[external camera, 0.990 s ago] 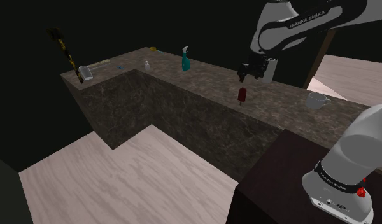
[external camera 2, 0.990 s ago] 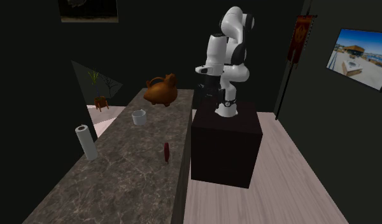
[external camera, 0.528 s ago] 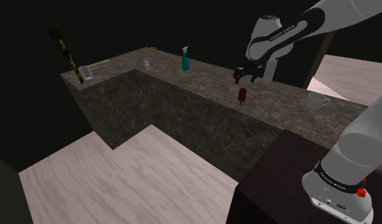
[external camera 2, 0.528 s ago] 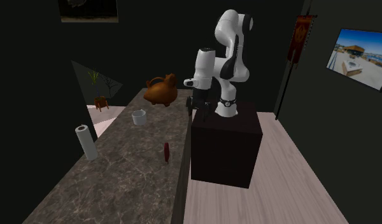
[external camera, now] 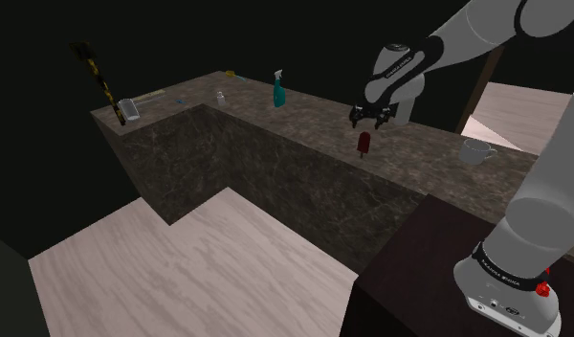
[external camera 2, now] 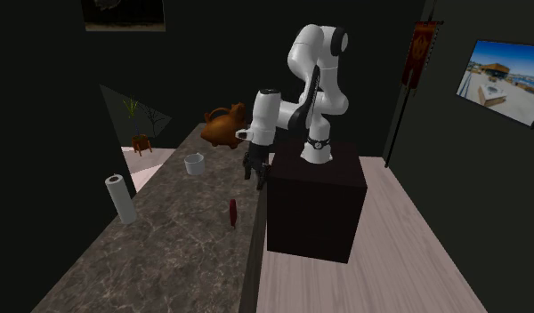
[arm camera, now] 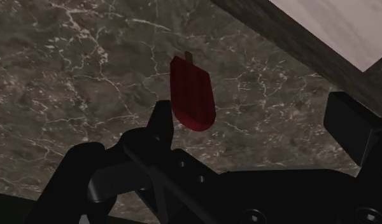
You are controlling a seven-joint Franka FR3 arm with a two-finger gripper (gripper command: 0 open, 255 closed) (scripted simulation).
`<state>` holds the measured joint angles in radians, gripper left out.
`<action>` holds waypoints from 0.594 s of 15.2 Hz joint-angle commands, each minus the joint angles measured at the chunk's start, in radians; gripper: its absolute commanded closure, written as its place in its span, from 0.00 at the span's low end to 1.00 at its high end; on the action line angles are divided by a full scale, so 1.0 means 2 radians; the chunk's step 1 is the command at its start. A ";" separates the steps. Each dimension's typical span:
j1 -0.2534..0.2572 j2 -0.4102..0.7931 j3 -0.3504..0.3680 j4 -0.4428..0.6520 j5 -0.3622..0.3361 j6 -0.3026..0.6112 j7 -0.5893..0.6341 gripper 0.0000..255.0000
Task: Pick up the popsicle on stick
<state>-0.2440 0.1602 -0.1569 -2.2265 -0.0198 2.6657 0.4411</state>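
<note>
Tool (arm camera: 253, 118) fingers spread apart, empty, hovering over the tabletop (arm camera: 69, 76). Popsicle (arm camera: 191, 94) sits below it, close by one finger, its length crosswise to the gap.

Dim, flat light throughout; the pale floor (external camera: 209, 268) is brightest, the popsicle (arm camera: 191, 95) sharp.

popsicle (external camera: 364, 144) on counter (external camera: 275, 123), tool (external camera: 371, 119) above, cup (external camera: 476, 151) toward shoulder view's right

Arm (external camera: 457, 38) extended, wrist angled down, jaws apart, pointing downward.
</note>
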 commanded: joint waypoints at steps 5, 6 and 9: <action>-0.022 0.101 -0.012 0.068 0.033 0.047 0.036 0.00; -0.027 0.117 -0.014 0.080 0.039 0.053 0.042 0.00; -0.030 0.132 -0.012 0.084 0.044 0.065 0.042 0.00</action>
<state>-0.3015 0.4126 -0.1816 -2.0635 0.0633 2.7864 0.5248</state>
